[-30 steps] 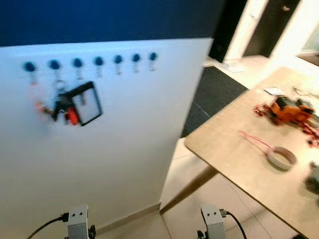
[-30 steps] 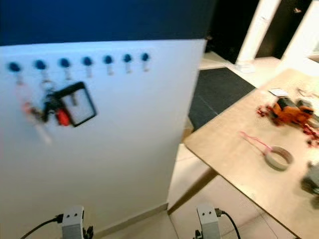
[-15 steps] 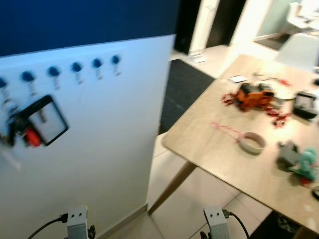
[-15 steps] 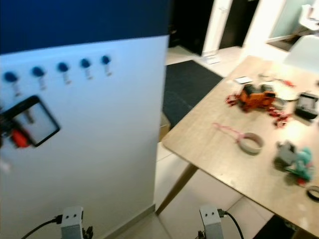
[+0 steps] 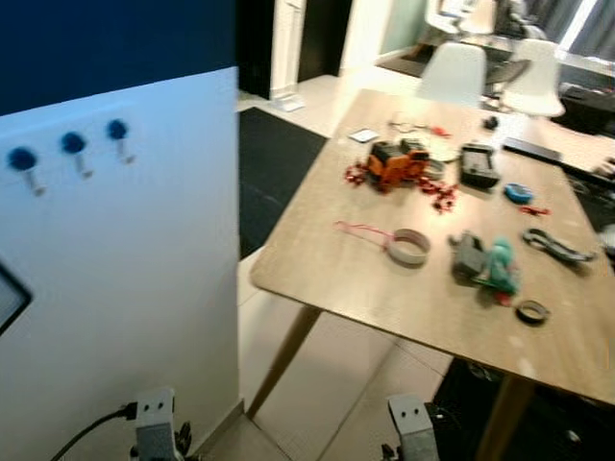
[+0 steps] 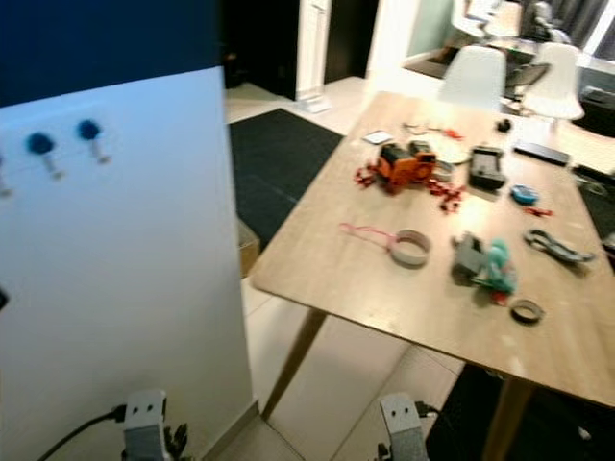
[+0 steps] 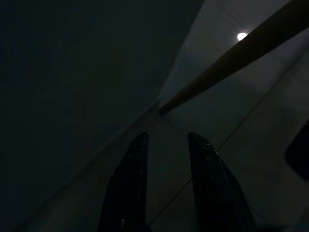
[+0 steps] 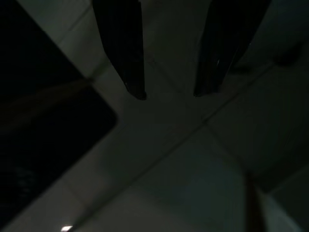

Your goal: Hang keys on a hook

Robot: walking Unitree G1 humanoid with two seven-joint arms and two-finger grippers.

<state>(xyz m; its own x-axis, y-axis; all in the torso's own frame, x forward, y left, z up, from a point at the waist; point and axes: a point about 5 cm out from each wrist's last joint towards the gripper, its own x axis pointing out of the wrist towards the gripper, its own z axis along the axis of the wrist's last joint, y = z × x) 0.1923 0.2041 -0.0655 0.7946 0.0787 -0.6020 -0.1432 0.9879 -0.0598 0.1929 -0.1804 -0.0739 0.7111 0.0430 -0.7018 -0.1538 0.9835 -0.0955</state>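
Note:
A white board (image 5: 125, 288) stands on my left with three blue hooks (image 5: 72, 143) in a row near its top. A dark corner of the black-framed tag (image 5: 6, 300) shows at the picture's left edge; the rest of the key bunch is cut off there. My left gripper (image 7: 168, 136) hangs low by the board's foot, open with nothing between its fingers. Over the floor tiles my right gripper (image 8: 170, 93) hangs open and empty too. Both silver wrists (image 5: 154, 415) sit at the lower edge of the eye views.
A wooden table (image 5: 336, 288) fills the right, carrying an orange toy (image 5: 394, 163), a tape roll (image 5: 410, 247), a teal toy (image 5: 495, 265) and a black box (image 5: 478, 163). White chairs (image 5: 456, 72) stand behind it. A dark rug (image 5: 274, 158) lies past the board.
The view has swung to the right: the board and the hanging key bunch have slid off to the left, and the table has come to the middle. Both arms still hang low.

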